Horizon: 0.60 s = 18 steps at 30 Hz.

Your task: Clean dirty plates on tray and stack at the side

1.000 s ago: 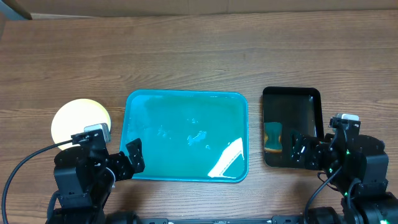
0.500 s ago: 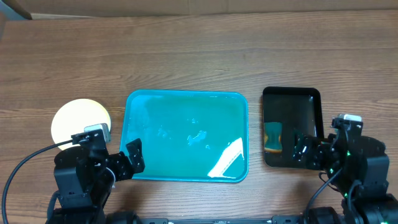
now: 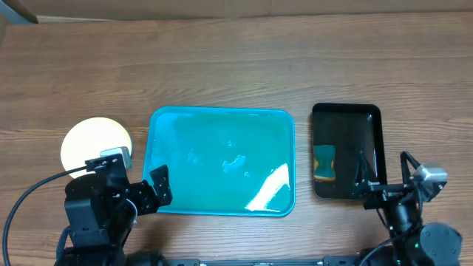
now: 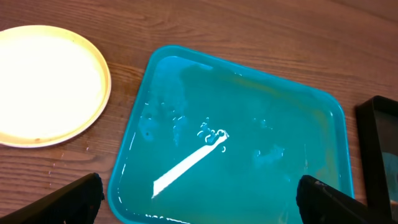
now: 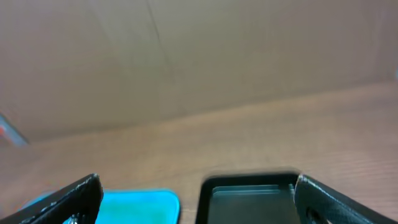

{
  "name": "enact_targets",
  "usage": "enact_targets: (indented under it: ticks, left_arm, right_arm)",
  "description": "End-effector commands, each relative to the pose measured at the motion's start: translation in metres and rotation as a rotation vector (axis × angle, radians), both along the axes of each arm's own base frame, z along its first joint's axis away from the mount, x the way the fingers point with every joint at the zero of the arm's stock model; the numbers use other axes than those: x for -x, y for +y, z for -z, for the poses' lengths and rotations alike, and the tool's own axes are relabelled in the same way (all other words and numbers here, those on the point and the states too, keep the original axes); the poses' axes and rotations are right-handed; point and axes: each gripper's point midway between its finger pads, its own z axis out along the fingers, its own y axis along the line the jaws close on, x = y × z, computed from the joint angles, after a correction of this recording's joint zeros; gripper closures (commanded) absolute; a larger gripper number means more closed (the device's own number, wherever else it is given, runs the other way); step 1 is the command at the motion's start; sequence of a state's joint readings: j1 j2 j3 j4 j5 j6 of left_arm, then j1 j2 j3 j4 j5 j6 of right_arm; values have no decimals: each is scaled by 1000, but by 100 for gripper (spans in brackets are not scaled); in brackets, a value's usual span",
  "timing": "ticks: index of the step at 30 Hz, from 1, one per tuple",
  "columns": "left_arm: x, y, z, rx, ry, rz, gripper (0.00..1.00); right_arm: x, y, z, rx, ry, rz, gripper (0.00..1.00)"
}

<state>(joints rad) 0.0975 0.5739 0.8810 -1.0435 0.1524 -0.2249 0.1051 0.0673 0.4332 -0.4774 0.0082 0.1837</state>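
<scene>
The teal tray (image 3: 222,159) lies mid-table with nothing on it but wet streaks and glare; the left wrist view shows the tray (image 4: 249,137) the same way. A pale round plate (image 3: 96,142) rests on the wood to the tray's left, and this plate (image 4: 43,84) shows no smears. My left gripper (image 3: 157,188) hovers at the tray's near-left corner, open and holding nothing (image 4: 199,202). My right gripper (image 3: 384,181) is open and empty at the near edge of the black tray, tilted upward (image 5: 199,199).
A narrow black tray (image 3: 347,151) right of the teal one holds a sponge (image 3: 324,162). The right wrist view is blurred and takes in the black tray's far rim (image 5: 249,186) and a cardboard wall (image 5: 199,62) behind the table.
The right arm has risen a little and pitched its wrist upward. The left arm, plate and both trays have not moved.
</scene>
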Motion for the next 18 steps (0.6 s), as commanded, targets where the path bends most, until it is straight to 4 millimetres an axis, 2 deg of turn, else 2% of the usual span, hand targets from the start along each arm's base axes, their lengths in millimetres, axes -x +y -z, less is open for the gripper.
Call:
enact_targets:
  ticks: [1, 5, 7, 13, 15, 18]
  left_arm:
    - [0, 0, 2, -15, 2, 8, 0]
    - [0, 0, 2, -15, 2, 8, 0]
    - [0, 0, 2, -15, 2, 8, 0]
    - [0, 0, 2, -15, 2, 8, 0]
    - [0, 0, 2, -15, 2, 8, 0]
    - [0, 0, 2, -15, 2, 8, 0]
  right_arm:
    - [-6, -2, 1, -2, -104, 13, 0]
    - [-17, -1, -1, -15, -218, 14, 0]
    - [-22, -1, 5, -18, -247, 19, 0]
    - [-35, 2, 55, -3, -179, 11, 0]
    - [-36, 9, 73, 65, -116, -33, 0]
    - [-36, 9, 91, 133, -50, -37, 0]
